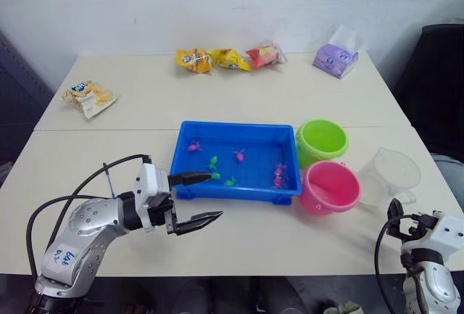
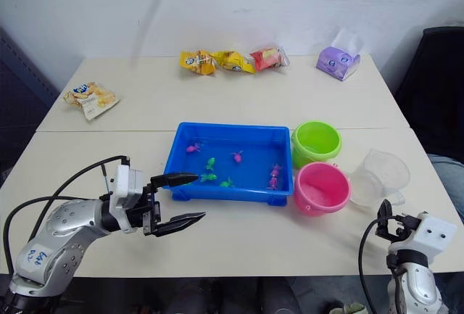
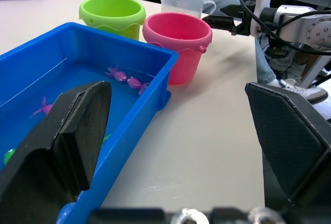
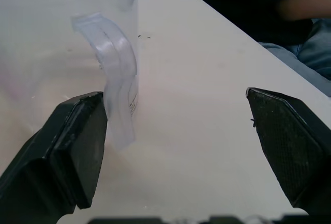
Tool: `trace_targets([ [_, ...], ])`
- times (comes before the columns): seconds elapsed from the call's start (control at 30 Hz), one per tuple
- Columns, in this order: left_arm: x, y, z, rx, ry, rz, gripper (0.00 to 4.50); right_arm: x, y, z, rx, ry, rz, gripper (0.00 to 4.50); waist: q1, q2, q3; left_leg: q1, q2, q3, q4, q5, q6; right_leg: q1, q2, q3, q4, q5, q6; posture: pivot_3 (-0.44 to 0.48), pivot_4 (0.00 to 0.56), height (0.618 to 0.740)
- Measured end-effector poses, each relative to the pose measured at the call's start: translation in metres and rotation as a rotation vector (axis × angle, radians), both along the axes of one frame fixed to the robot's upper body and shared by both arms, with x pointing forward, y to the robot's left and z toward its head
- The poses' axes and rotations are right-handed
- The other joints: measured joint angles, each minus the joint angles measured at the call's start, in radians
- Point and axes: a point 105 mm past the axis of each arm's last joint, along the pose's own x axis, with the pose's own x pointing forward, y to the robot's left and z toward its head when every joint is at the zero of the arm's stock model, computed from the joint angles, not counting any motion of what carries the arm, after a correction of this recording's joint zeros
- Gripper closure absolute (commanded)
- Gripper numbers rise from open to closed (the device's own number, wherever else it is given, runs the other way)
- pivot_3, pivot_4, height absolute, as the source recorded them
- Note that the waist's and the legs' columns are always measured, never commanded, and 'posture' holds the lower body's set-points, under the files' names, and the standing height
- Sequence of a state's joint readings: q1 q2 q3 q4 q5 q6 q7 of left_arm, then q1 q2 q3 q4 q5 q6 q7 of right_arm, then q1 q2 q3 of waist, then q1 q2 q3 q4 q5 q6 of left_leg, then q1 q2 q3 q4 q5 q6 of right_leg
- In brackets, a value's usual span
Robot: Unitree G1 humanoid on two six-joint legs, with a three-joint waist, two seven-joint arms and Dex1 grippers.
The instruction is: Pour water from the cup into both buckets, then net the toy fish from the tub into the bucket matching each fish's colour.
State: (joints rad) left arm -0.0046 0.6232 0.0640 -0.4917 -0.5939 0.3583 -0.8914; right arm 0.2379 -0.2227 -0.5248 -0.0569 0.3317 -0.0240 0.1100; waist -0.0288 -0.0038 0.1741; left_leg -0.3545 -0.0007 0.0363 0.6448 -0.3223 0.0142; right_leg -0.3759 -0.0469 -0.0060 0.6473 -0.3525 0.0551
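- Where the cream table fills the middle of the head views, blue tub at centre, water and tiny toy fish inside: pink fish upper left in the tub, another pink one mid, a pink pair at the right end, green fish and a second green one toward the lower edge.
- Just right of the tub, green bucket above, pink bucket below, close together.
- Further right, clear cup, upright, near the pink bucket.
- Lower left of frame, left gripper, fingers spread wide, holding nothing, upper fingertip over the tub's lower left rim.
- Lower right corner, right gripper, fingers spread wide in the wrist view, one finger just beside the cup's handle, not closed on it.
- Along the top edge, snack packets and purple tissue pack; another snack bag at upper left.
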Motion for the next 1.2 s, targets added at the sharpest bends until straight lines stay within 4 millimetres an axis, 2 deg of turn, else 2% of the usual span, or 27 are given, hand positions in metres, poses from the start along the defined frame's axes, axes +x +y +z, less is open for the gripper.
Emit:
trace_targets([
  [0.3, 0.002, -0.003, 0.002, -0.013, -0.012, 0.005, 0.05, 0.007, -0.019, -0.004, 0.034, -0.005, -0.134, 0.0, -0.001, 0.0, 0.0, 0.0, 0.0, 0.0, 0.0, 0.0, 0.0, 0.0, 0.0, 0.0, 0.0, 0.0, 0.0, 0.0, 0.15, 0.74],
  [0.6, 0.002, -0.006, 0.001, -0.013, -0.006, -0.007, 0.05, 0.026, -0.019, -0.005, 0.089, -0.034, -0.144, 0.0, -0.003, 0.0, 0.0, 0.0, 0.0, 0.0, 0.0, 0.0, 0.0, 0.0, 0.001, 0.0, 0.001, 0.0, 0.0, 0.0, 0.15, 0.74],
  [0.87, 0.001, -0.007, 0.0, -0.013, 0.002, -0.007, 0.05, 0.032, -0.023, -0.004, 0.144, -0.089, -0.123, 0.0, -0.003, 0.0, 0.0, 0.0, 0.0, 0.0, 0.0, 0.0, 0.0, 0.0, 0.001, 0.0, 0.0, 0.0, 0.0, 0.0, 0.15, 0.74],
  [0.97, 0.002, -0.007, 0.0, -0.013, 0.002, -0.005, 0.0, 0.034, -0.022, 0.0, 0.144, -0.115, -0.098, 0.86, -0.003, 0.0, 0.0, 0.0, 0.0, 0.0, 0.0, 0.0, 0.0, 0.0, 0.001, 0.0, 0.001, 0.0, 0.0, 0.0, 0.15, 0.74],
  [1.03, 0.002, -0.007, -0.001, -0.013, 0.003, -0.005, 0.0, 0.038, -0.021, 0.001, 0.147, -0.124, -0.082, 1.68, -0.002, 0.0, 0.0, 0.0, 0.0, 0.0, 0.0, 0.0, 0.0, 0.0, 0.001, 0.0, 0.001, 0.0, 0.0, 0.0, 0.15, 0.74],
  [1.13, 0.001, -0.008, -0.001, -0.014, 0.005, -0.007, 0.0, 0.04, -0.022, 0.003, 0.14, -0.129, -0.066, 3.08, -0.002, 0.0, 0.0, 0.0, 0.0, 0.0, 0.0, 0.0, 0.0, 0.0, 0.001, 0.0, 0.0, 0.0, 0.0, 0.0, 0.15, 0.74],
  [1.2, 0.001, -0.008, -0.001, -0.014, 0.006, -0.007, 0.0, 0.043, -0.021, 0.006, 0.145, -0.143, -0.05, 4.18, -0.001, 0.0, 0.0, 0.0, 0.0, 0.0, 0.0, 0.0, 0.0, 0.0, 0.001, 0.0, 0.0, 0.0, 0.0, 0.0, 0.15, 0.74],
])
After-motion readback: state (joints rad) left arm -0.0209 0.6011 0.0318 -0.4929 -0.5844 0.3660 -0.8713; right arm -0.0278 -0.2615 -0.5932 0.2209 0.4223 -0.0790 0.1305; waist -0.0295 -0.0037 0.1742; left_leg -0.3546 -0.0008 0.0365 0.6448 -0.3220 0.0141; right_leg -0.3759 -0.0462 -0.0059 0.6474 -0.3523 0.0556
